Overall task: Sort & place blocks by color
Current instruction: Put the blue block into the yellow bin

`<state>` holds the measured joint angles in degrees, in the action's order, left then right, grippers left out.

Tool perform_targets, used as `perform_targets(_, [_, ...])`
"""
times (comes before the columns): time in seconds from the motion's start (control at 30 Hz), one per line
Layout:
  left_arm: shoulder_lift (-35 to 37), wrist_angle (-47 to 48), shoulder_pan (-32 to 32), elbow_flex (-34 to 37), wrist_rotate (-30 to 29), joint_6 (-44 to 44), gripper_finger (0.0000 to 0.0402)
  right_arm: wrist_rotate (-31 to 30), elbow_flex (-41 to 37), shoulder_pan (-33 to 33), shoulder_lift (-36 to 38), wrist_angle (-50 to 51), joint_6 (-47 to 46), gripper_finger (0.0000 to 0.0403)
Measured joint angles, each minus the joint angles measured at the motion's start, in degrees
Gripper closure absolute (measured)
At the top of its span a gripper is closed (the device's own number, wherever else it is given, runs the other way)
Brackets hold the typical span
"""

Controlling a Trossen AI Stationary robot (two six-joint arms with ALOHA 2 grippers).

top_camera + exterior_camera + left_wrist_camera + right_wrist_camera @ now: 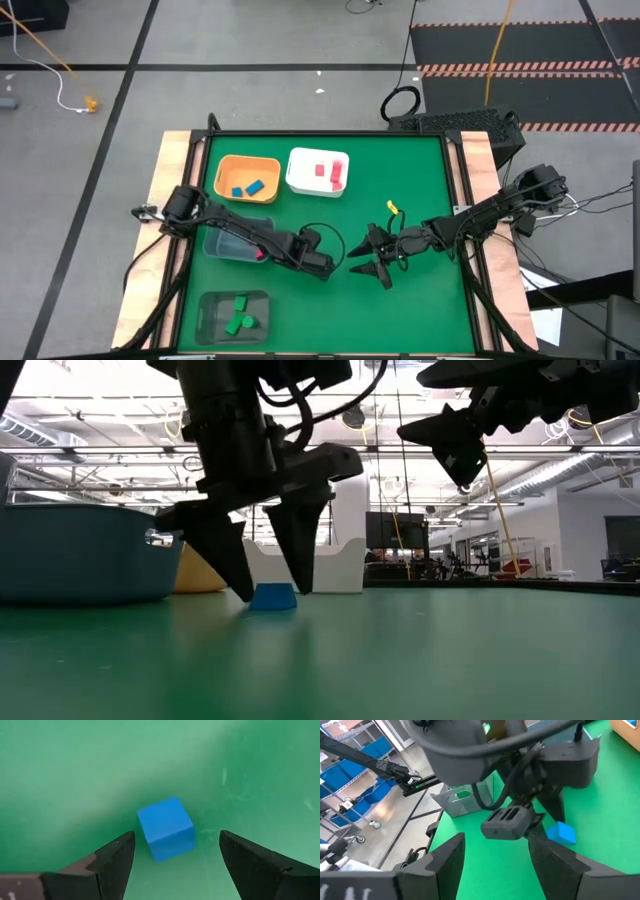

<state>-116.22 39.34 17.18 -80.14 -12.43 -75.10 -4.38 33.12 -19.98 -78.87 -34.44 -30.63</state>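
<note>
**One Blue Block Bracketed by the Left Claw**

One blue block [166,828] is seen lying on the green surface [420,180], directly between the two fingers of the left claw [172,857]. The fingers are spread wide, one to each side of the block, and a gap is visible on both sides; no contact is shown. In the low view the fingertips [240,582] are lowered to the surface, or very nearly, with the block just behind and between them. This stance is judged to be a pre-grasp alignment: the jaws are held wide so that the block can be straddled before closure.

The right claw [378,260] is held above the surface, just beside the left claw. Its fingers are partly open and nothing is held.

An orange bin [247,178], already holding blue pieces, lies beyond the left claw, on the far side of the left arm. It is judged to be the destination for this block. Closure and lift are judged to be the next actions required.
</note>
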Motion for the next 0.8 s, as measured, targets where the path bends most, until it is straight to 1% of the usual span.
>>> perform_targets(0.13, [-0.1,0.0,0.4,0.0,-0.6,1.3,0.0112,0.0,0.0,0.0,0.0,0.2,0.0,0.0193])
perform_targets(0.3, [-0.1,0.5,0.1,0.0,-4.1,3.5,0.0112,0.0,0.0,0.0,0.0,0.0,0.0,0.0193])
perform_targets(0.43, [-0.8,-0.8,-0.1,0.0,-4.3,6.2,0.0116,0.0,0.0,0.0,0.0,-0.1,0.0,0.0193])
perform_targets(0.67, [-1.8,-1.4,0.5,0.0,-3.3,7.5,0.0163,0.0,0.0,0.0,0.0,0.1,0.0,0.0193])
perform_targets(0.8, [-1.9,-0.2,0.8,0.0,-3.6,7.4,0.0181,0.0,0.0,0.0,0.0,0.0,0.0,0.0193])
